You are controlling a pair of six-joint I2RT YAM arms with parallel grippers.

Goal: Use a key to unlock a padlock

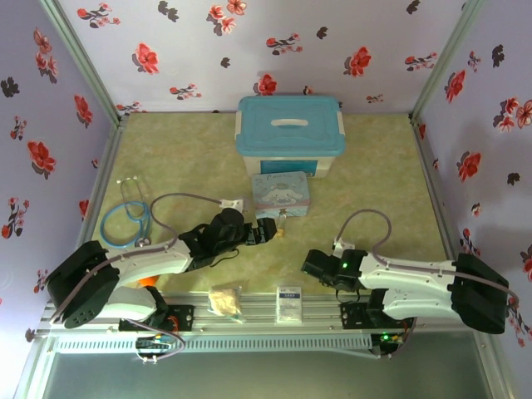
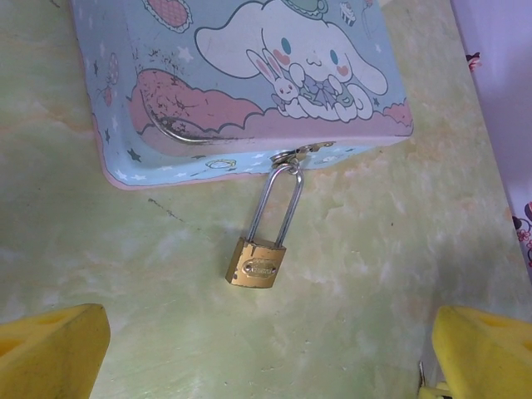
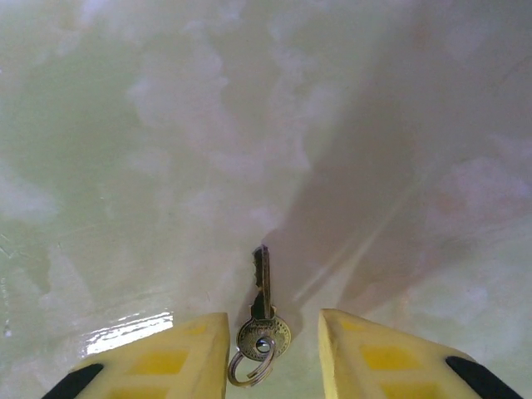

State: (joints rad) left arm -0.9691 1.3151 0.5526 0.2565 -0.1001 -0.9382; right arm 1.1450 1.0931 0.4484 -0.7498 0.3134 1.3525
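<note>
Blue cartoon-printed metal tin [image 2: 166, 100]: closed, contents hidden. Small brass padlock [image 2: 256, 268] with silver shackle hangs on its hasp, resting on the table [image 2: 391, 249]. Left gripper [image 2: 270, 356]: fully spread, empty. Right gripper [image 3: 273, 353]: partly open, straddling small dark metal key [image 3: 263, 287], unclamped.

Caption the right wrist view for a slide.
Small dark metal key lies on the pale green table, its round head between the right tool's open yellow fingers.

Tin [image 2: 249, 75] cut off at top edge (cartoon face intact); padlock [image 1: 281, 232] too small to resolve from above; right gripper [image 3: 274, 362] cropped at bottom edge.
</note>
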